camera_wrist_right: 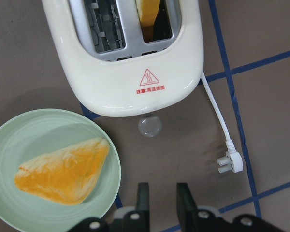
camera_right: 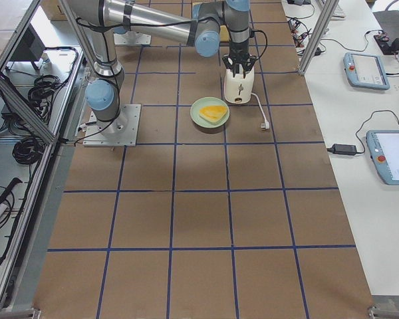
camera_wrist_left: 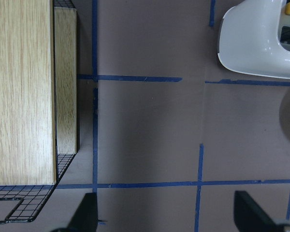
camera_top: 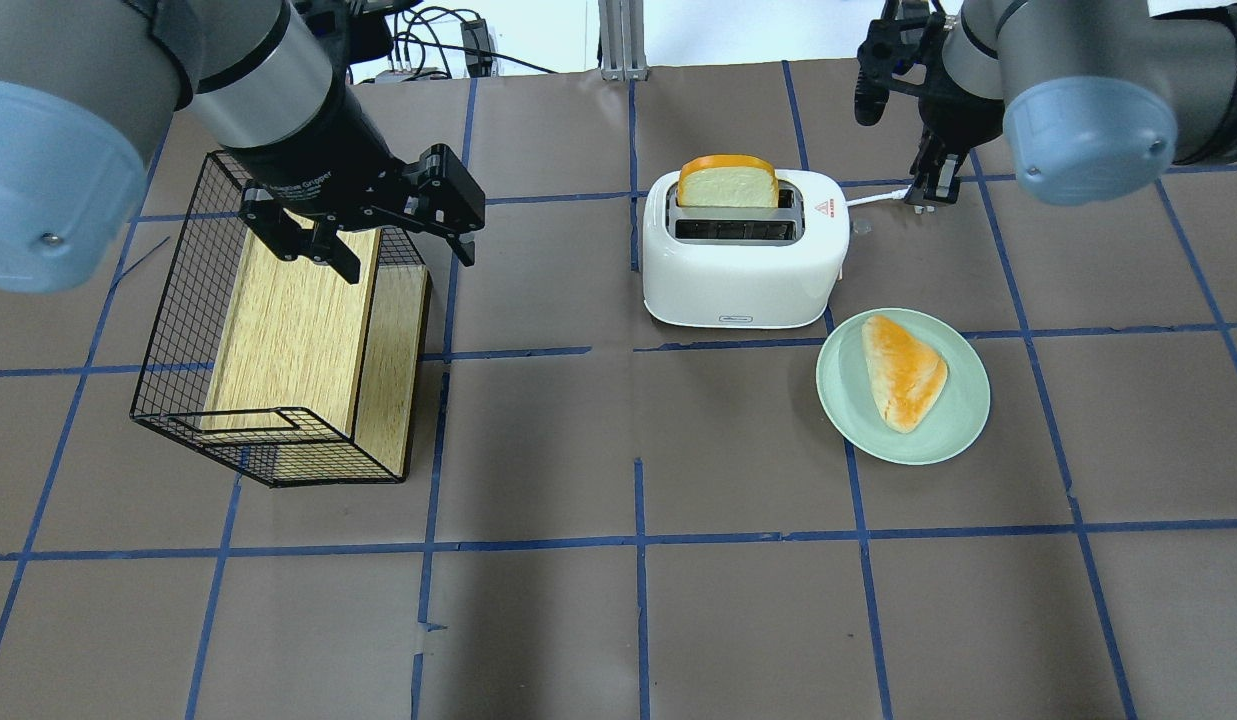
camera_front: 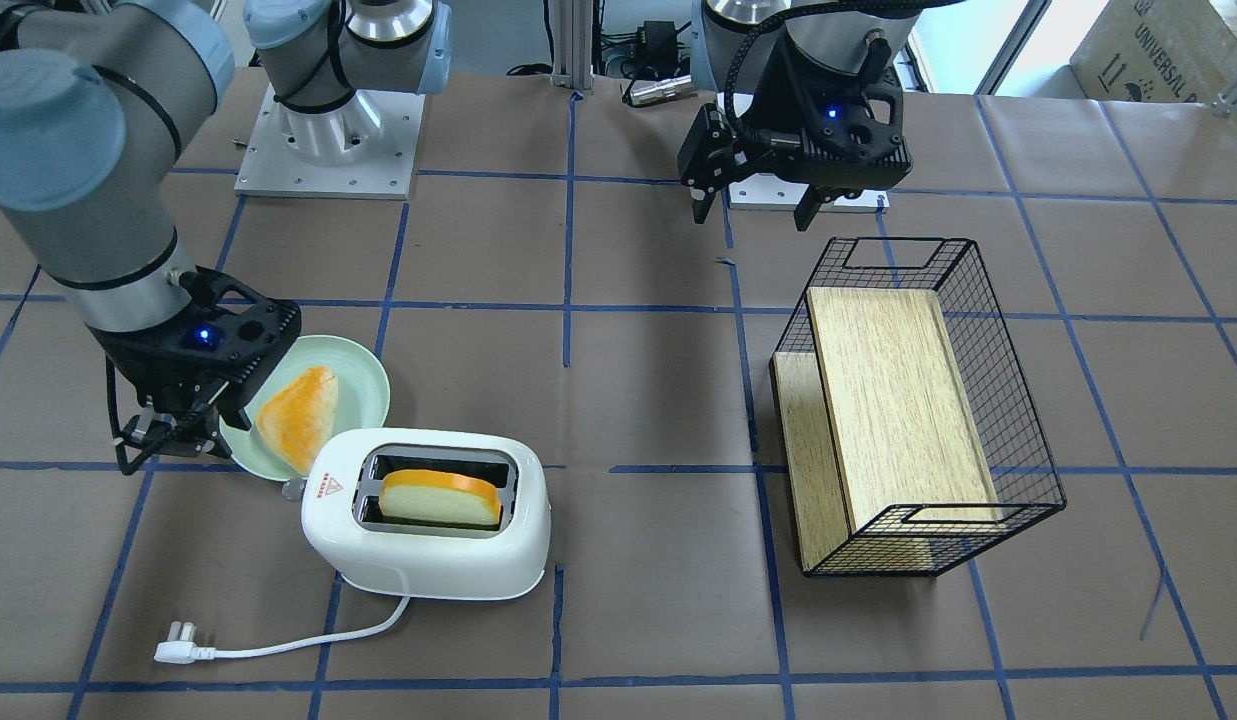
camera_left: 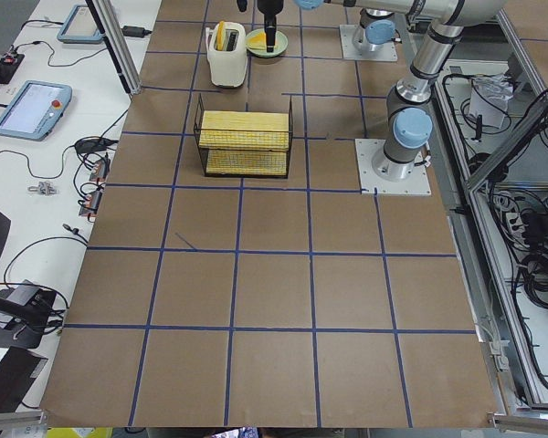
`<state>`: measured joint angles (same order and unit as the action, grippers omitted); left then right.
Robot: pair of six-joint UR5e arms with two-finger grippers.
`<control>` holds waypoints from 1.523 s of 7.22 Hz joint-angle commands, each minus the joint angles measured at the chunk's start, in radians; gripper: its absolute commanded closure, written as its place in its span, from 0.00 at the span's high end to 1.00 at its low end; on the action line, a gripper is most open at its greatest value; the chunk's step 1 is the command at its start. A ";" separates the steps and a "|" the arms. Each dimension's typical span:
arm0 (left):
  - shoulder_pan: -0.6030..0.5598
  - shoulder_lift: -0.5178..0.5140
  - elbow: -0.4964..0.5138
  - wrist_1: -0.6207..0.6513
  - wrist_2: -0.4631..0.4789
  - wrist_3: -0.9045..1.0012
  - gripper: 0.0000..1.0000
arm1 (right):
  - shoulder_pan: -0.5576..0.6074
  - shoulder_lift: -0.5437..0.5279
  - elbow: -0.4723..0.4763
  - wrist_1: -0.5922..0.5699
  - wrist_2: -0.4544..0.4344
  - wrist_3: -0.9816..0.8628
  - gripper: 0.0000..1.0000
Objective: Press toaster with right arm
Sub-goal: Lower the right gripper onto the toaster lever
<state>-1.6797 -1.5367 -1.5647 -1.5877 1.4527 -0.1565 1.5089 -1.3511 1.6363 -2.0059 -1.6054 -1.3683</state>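
Observation:
The white two-slot toaster stands on the brown table with a bread slice upright in one slot. Its small lever knob sticks out of the end below the red triangle sticker. My right gripper is partly open and empty. It hovers just beyond that end, short of the knob and not touching it, between the plate and the plug. My left gripper is open and empty, above the basket's edge.
A pale green plate with a bread piece lies next to the toaster's lever end. The white cord trails from the toaster. A black wire basket with wooden boards lies on the left arm's side.

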 commanded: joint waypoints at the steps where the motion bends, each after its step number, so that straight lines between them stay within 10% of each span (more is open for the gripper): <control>1: 0.000 0.001 0.000 0.000 0.000 0.000 1.00 | 0.002 0.038 0.016 -0.010 0.037 -0.021 0.07; 11: 0.000 0.000 0.000 0.000 0.000 0.000 1.00 | -0.006 0.159 0.011 -0.057 0.105 -0.093 0.08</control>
<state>-1.6797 -1.5368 -1.5646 -1.5877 1.4526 -0.1565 1.5055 -1.2018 1.6452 -2.0527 -1.5005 -1.4452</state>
